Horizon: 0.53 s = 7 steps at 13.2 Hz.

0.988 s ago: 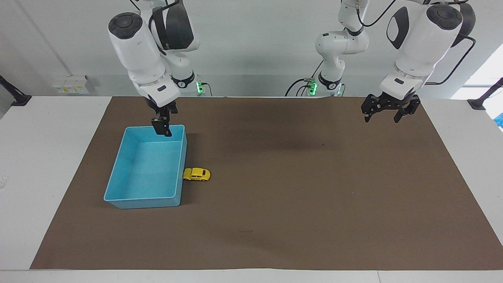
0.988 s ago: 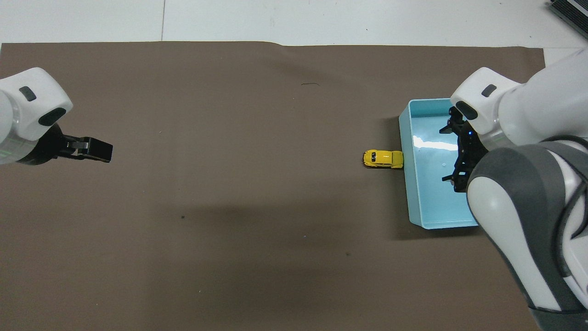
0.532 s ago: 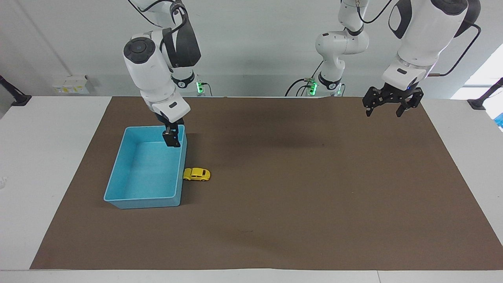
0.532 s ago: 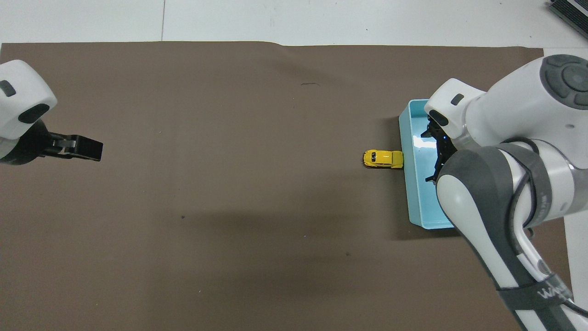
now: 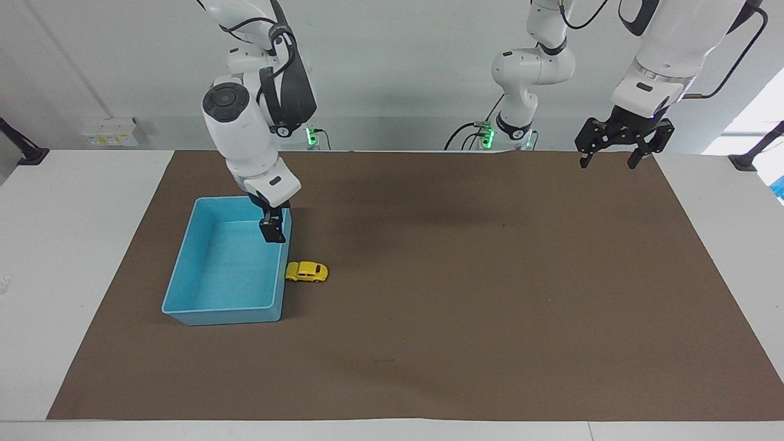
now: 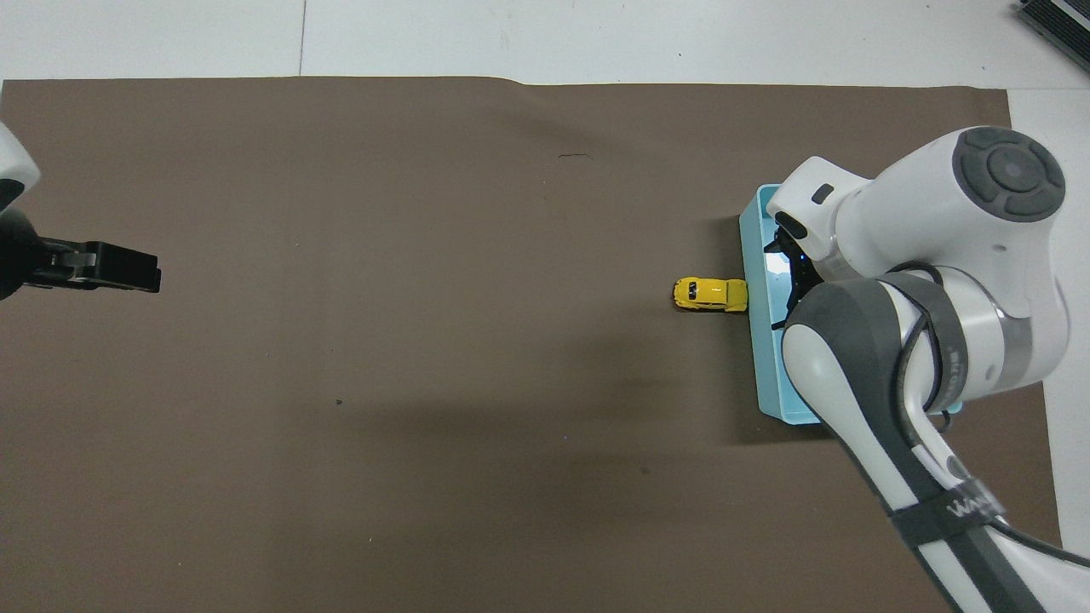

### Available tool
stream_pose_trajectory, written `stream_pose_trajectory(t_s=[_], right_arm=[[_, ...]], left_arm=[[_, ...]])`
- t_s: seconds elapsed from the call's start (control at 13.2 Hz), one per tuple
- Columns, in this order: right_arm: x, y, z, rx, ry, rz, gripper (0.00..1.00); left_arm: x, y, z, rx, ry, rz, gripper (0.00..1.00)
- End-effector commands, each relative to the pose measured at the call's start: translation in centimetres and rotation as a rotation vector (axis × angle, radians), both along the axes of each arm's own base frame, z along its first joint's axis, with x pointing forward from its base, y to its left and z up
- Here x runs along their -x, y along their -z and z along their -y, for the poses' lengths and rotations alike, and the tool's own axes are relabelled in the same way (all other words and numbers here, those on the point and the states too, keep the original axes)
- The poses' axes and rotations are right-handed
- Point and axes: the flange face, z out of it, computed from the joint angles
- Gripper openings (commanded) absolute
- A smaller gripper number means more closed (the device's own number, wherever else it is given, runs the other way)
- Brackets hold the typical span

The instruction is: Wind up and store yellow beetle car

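The yellow beetle car [image 5: 306, 271] stands on the brown mat, touching the outside of the blue bin's long wall; it also shows in the overhead view [image 6: 711, 295]. The blue bin [image 5: 214, 278] is empty, and its wall shows in the overhead view [image 6: 760, 349]. My right gripper [image 5: 272, 231] hangs open and empty over the bin's wall on the car's side, a little nearer the robots than the car; in the overhead view [image 6: 785, 289] my own arm mostly covers it. My left gripper [image 5: 609, 160] is open, empty and raised over the mat's left side.
The brown mat [image 5: 465, 294] covers most of the white table [image 5: 67, 245]. My right arm's elbow and forearm [image 6: 920, 340] hide much of the bin from above. My left gripper shows edge-on in the overhead view [image 6: 153, 279].
My right gripper has come down and moved across the bin toward the car's side. My left gripper has risen. The car and bin have not moved.
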Motion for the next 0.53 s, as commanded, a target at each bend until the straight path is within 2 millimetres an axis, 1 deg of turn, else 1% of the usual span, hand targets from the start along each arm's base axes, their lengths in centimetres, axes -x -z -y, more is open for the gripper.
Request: stream_pose_trajectory(t_s=[0.0,0.08,0.15,0.38,0.46], right_arm=[[-0.8,2.2,0.0,0.001,-0.026,0.016,1.0],[-1.1,3.1,-0.8,-0.002,-0.033,0.024,1.0],[-1.4,3.8,-1.1,-0.003,-0.035,0.027,1.0],[-1.7,4.9,-1.5,-0.005,-0.039,0.03,1.0],[-2.0,5.7,-1.5,-0.007,-0.039,0.032,1.0]], left_arm=[[0.3,-0.9,-0.4,0.024,0.01,0.014,1.0],[0.4,-1.0,-0.3,0.024,0.01,0.016,1.0],[0.5,-1.0,-0.2,0.021,0.01,0.01,1.0],[0.9,-0.8,-0.2,0.014,0.01,-0.014,1.0],[1.3,-0.8,-0.3,0.012,0.007,-0.023,1.0]])
